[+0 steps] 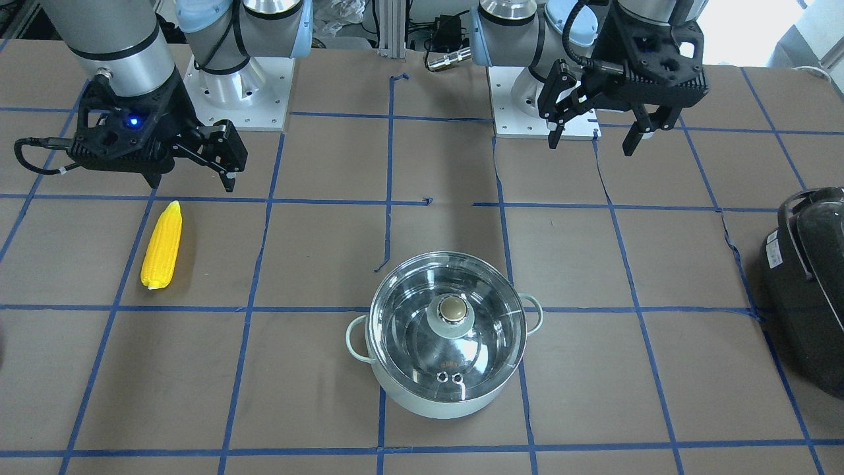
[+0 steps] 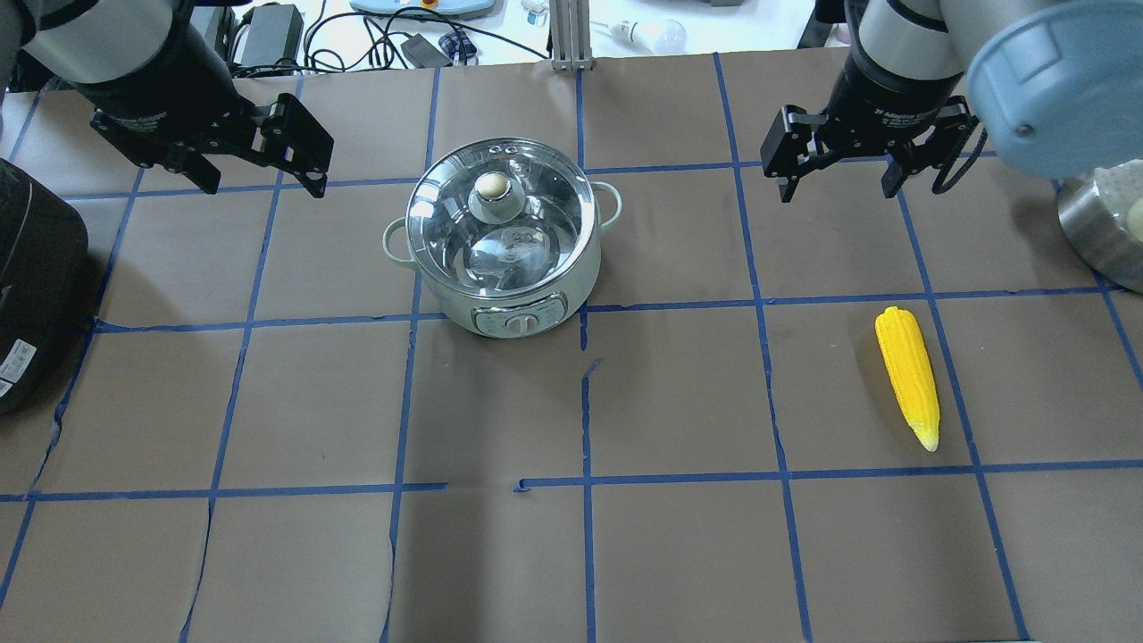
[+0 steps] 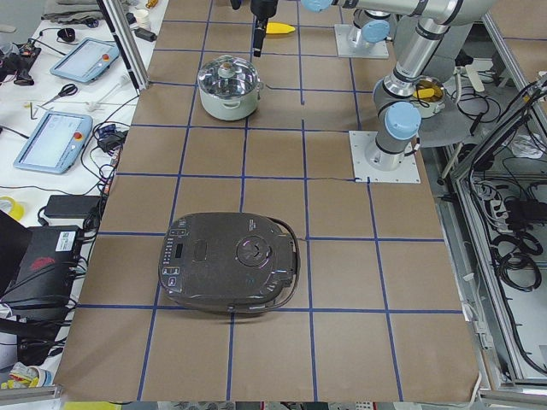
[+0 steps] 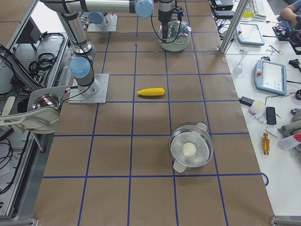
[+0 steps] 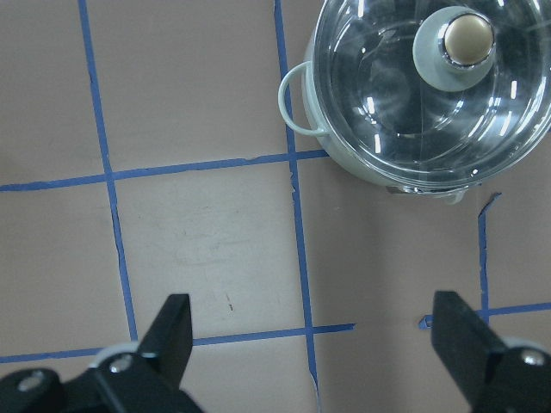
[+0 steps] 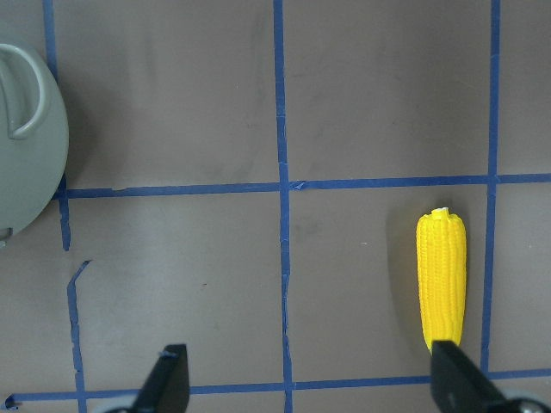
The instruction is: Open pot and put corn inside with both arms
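Note:
The mint-green pot [image 2: 527,295] stands at mid-table with its glass lid [image 2: 527,228] on, beige knob [image 2: 492,187] up; it also shows in the front view [image 1: 435,399]. The yellow corn [image 2: 908,375] lies flat on the table to the robot's right, also in the front view [image 1: 161,245]. My left gripper [image 2: 259,179] hovers open and empty, left of the pot and apart from it; the left wrist view shows the pot [image 5: 344,146] ahead of its fingers. My right gripper [image 2: 839,179] hovers open and empty, beyond the corn [image 6: 442,280].
A large black appliance [image 2: 36,286] sits at the table's left end. A steel bowl [image 2: 1098,232] stands at the robot's right side. Blue tape lines grid the brown table.

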You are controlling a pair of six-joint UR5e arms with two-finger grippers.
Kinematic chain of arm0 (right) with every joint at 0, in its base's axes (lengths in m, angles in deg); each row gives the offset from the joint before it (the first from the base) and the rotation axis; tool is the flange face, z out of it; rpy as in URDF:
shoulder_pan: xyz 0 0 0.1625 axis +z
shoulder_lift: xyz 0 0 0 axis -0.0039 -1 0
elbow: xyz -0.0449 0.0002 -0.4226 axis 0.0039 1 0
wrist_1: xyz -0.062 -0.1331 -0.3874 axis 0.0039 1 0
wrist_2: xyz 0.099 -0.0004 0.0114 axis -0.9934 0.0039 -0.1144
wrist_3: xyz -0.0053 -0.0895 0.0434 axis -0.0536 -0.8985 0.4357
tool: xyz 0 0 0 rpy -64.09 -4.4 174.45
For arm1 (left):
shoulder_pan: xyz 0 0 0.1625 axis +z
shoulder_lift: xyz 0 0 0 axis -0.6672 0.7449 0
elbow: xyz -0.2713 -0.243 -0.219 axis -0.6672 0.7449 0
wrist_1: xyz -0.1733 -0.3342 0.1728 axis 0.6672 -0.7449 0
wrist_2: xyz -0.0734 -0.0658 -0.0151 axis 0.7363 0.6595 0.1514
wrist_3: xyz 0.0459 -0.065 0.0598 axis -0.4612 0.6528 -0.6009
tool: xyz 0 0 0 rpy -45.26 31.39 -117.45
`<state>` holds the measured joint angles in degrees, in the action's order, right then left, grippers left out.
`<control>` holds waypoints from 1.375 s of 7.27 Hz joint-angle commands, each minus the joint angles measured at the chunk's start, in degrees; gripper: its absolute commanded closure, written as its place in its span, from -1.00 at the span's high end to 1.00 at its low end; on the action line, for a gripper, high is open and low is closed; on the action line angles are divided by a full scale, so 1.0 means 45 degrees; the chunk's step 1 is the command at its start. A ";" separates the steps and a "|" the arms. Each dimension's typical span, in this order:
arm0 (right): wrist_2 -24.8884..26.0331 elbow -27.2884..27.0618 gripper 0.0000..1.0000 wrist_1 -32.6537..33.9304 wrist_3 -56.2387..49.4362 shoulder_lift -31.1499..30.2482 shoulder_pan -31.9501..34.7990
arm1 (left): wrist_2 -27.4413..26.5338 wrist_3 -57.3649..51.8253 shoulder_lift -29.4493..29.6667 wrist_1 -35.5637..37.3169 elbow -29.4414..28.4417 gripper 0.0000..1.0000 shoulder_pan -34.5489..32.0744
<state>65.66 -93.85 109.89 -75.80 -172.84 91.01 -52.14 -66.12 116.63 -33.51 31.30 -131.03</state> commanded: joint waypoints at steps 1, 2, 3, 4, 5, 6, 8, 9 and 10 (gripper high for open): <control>-0.0019 -0.0017 1.00 -0.0231 0.0059 0.0010 -0.0018 | 0.0294 -0.0005 -0.0079 -0.0219 0.0028 1.00 -0.0007; -0.0019 -0.0017 1.00 -0.0233 0.0118 0.0030 -0.0037 | 0.0954 0.0362 0.0114 -0.0318 -0.0050 1.00 0.0012; -0.0019 -0.0075 1.00 -0.0136 0.0118 0.0068 -0.0134 | 0.0864 0.2164 0.0503 -0.0106 -0.0321 1.00 -0.0026; -0.0193 -0.0346 1.00 -0.0039 0.0022 0.0049 -0.0793 | 0.0921 0.2511 0.1242 0.1249 -0.0768 1.00 -0.0336; -0.0292 -0.0600 1.00 -0.0038 -0.0173 0.0107 -0.1708 | 0.1115 0.4235 0.2544 0.2230 -0.1527 0.96 -0.1054; -0.0389 -0.1395 1.00 0.0020 -0.1335 0.0263 -0.2587 | 0.1020 0.4813 0.3737 0.2723 -0.2173 0.96 -0.1893; -0.0117 -0.1871 1.00 0.1072 -0.2829 0.0283 -0.3141 | -0.0085 0.5072 0.5790 0.3832 -0.2394 0.97 -0.3067; -0.0117 -0.2413 1.00 0.1075 -0.3256 0.0438 -0.3414 | -0.0307 0.5150 0.6128 0.4228 -0.2413 0.98 -0.3189; -0.0194 -0.3328 1.00 0.1675 -0.4885 0.0459 -0.4035 | -0.0367 0.5073 0.6170 0.4116 -0.2240 0.97 -0.3210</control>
<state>65.02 -104.88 115.14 -91.42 -171.11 75.51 -52.82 -43.26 143.11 -15.67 20.77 -144.82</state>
